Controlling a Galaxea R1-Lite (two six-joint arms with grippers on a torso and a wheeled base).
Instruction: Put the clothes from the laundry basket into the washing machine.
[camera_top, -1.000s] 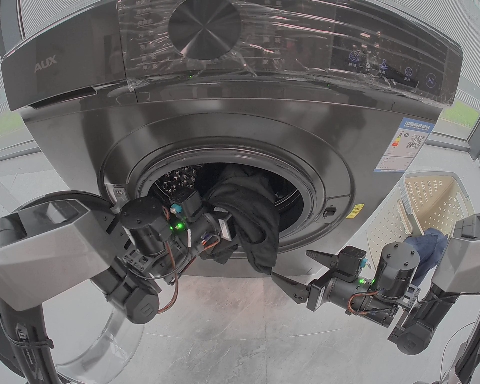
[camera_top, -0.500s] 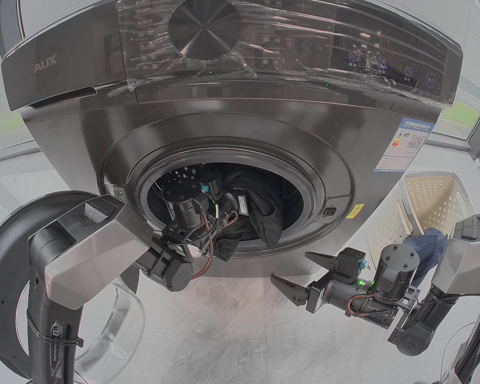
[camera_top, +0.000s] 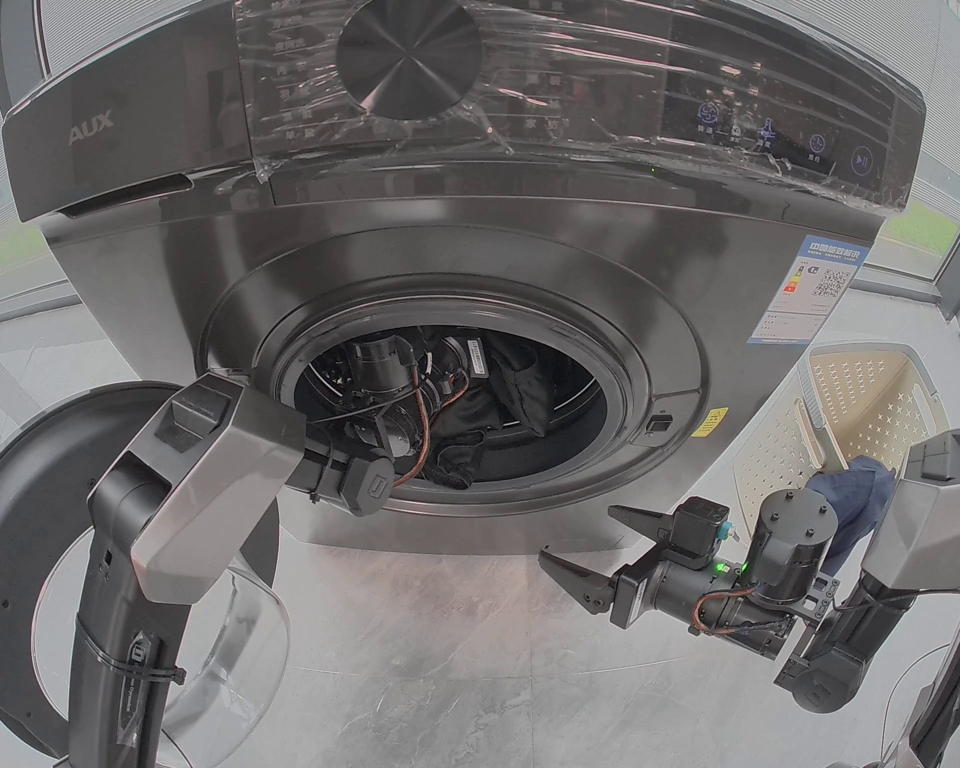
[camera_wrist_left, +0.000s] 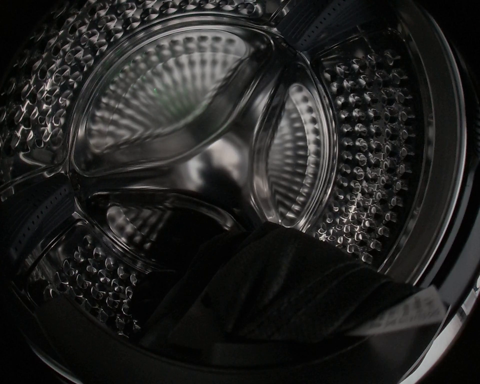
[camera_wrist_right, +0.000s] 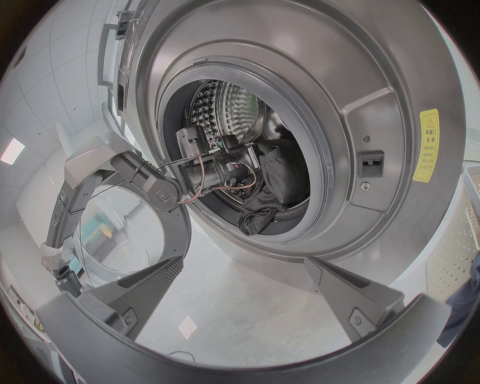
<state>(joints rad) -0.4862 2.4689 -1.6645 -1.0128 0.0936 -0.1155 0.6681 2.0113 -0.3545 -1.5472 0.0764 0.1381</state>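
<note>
Change: the left arm (camera_top: 200, 470) has pushed forward through the door opening. The black garment (camera_top: 510, 385), which hung out over the front rim a second ago, now sits almost wholly inside the drum (camera_wrist_left: 175, 100).
Unchanged: the right arm and the laundry basket (camera_top: 870, 390) are where they were.
Meaning for task: this piece looks as good as loaded. What remains is probably to let it go and back out. A low fold lies near the front lip of the opening and could drag out with the wrist.
Garment now: it is bunched toward the right and near side of the drum floor, with a white label showing in the left wrist view.
Still to load: a blue garment (camera_top: 855, 500) hangs in the basket, right of the washing machine (camera_top: 450, 250).
Left arm pose: the elbow is bent outside the opening on the left, and the forearm and wrist reach deep inside, angled right toward the cloth.
Left gripper (camera_wrist_right: 250, 162): it is buried against the garment and still grips the cloth.
Right arm pose: it is held low over the floor, near and to the right of the opening and in front of the basket.
Right gripper (camera_top: 585, 540): its jaws are wide apart and hold nothing, pointing left toward the machine.
Door (camera_top: 30, 470): it is swung fully open to the left.
</note>
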